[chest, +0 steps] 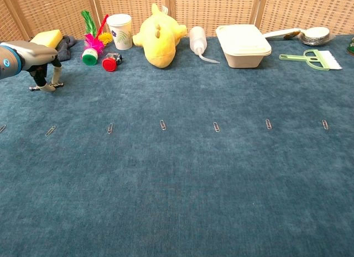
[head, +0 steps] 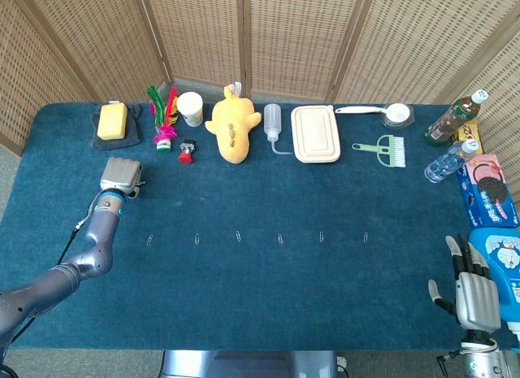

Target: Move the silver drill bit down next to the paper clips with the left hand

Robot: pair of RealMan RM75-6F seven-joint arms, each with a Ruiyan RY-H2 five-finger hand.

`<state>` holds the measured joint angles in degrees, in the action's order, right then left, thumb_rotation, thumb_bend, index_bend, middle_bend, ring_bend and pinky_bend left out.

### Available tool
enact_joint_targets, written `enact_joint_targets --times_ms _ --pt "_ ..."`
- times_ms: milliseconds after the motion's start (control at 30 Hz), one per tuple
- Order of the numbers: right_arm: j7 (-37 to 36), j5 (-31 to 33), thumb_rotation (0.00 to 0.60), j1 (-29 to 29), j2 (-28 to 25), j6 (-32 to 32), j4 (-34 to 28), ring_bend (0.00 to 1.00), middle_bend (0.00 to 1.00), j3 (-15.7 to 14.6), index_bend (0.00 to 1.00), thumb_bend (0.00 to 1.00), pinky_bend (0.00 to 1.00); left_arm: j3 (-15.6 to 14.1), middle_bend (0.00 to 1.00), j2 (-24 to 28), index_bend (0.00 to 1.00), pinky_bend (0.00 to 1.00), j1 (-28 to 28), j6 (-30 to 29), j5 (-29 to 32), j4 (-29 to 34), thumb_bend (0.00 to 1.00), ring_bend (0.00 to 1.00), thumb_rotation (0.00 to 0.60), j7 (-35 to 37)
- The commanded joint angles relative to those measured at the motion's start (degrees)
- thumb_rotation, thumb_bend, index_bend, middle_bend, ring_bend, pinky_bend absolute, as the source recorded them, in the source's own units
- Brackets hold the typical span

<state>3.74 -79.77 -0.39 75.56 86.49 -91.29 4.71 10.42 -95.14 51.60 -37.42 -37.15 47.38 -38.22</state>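
Observation:
A small silver drill bit [chest: 38, 88] sits low over the blue cloth at the far left of the chest view. My left hand [chest: 34, 57] reaches down onto it and its fingertips [chest: 53, 75] pinch it. From the head view the left hand [head: 121, 175] covers the bit. Several paper clips [chest: 163, 124] lie in a row across the cloth, the nearest one [chest: 50, 130] just below the hand; the row [head: 238, 236] also shows in the head view. My right hand [head: 474, 288] rests at the table's near right corner, fingers apart and holding nothing.
Along the back edge stand a yellow sponge [head: 112, 120], a feathered shuttlecock [head: 164, 118], a paper cup [head: 191, 108], a yellow plush toy [head: 232, 128], a squeeze bottle [head: 272, 124], a lidded box [head: 315, 133] and a green brush [head: 382, 149]. Bottles and snack packs [head: 486, 183] line the right edge.

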Motion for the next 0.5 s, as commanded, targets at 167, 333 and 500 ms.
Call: enact_joint_targets --times_ms 167,333,500 --pt "-0.22 -0.15 0.600 0.03 0.12 -0.01 0.23 0.00 0.01 0.06 0.01 0.39 0.12 -0.35 1.00 0.40 0.53 0.86 0.67 0.09 2.52 0.48 0.65 0.99 0.600 -2.15" --pt "-0.50 -0.30 0.600 -0.05 0.20 0.19 0.40 0.00 0.02 0.12 0.01 0.39 0.12 -0.49 1.00 1.24 0.57 0.86 0.86 -0.54 2.76 2.01 0.67 1.00 0.600 -2.35" --pt "-0.69 -0.58 0.600 0.00 0.31 0.23 0.51 0.00 0.02 0.12 0.01 0.39 0.12 -0.72 1.00 2.70 0.60 0.86 0.67 -1.79 1.38 4.86 0.68 1.00 0.600 -1.66"
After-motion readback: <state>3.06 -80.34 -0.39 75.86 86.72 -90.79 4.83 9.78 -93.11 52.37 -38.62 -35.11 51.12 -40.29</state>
